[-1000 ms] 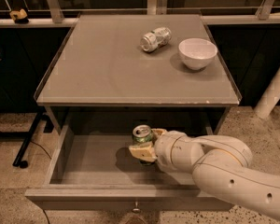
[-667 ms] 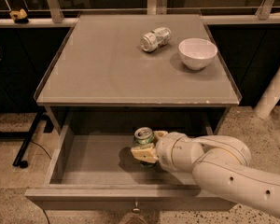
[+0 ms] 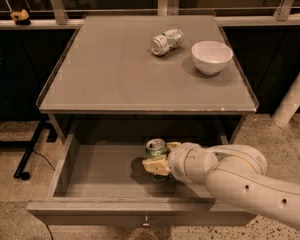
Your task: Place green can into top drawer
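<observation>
Gripper (image 3: 160, 157) seemingly letting go of cylindrical green can (image 3: 155, 146), inside shallow top drawer (image 3: 97, 171)

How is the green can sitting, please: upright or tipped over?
Upright: the green can has its silver top facing up. It stands inside the open top drawer, with the gripper letting go of it.

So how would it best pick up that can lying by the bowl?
From above, pinching the silver can across its round middle: it lies on its side, flanks free. The gripper is now in the drawer, letting go of the green can.
</observation>
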`<move>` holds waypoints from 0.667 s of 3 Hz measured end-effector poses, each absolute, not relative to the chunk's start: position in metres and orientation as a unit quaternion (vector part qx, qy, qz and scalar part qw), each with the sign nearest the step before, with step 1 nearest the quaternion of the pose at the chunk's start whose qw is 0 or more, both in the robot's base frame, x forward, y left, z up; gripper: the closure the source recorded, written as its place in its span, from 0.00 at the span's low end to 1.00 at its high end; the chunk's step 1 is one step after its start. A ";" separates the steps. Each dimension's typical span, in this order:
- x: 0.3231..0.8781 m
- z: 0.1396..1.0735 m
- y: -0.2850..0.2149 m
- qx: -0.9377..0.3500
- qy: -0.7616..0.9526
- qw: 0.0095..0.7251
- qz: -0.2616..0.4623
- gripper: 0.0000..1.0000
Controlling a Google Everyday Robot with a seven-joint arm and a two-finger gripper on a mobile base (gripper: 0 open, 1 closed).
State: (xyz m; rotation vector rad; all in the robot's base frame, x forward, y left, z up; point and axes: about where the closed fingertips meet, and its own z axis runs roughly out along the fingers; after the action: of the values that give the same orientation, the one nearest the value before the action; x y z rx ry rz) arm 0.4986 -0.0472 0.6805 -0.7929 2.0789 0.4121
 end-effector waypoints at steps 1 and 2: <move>0.499 0.680 -0.047 -0.317 0.831 0.425 0.165 0.59; 0.499 0.680 -0.047 -0.317 0.831 0.425 0.165 0.36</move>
State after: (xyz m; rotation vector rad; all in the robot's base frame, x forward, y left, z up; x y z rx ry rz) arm 0.4986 -0.0472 0.6805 -0.7928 2.0790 0.4121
